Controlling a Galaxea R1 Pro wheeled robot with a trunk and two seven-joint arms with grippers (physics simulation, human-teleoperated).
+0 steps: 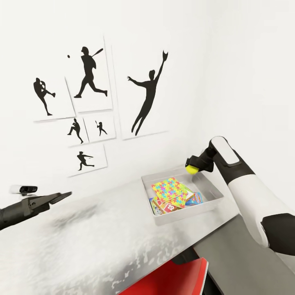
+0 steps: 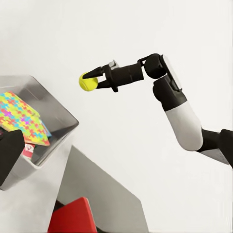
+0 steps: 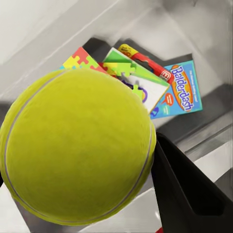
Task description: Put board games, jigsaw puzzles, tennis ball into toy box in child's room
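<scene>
- Right gripper clamps the tennis ball above the toy box's far rim.
- Left gripper hangs apart over bare table, jaws open, empty.

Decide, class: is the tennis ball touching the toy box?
Apart. The left wrist view shows the ball held in the right gripper, with bare wall between it and the box.
</scene>
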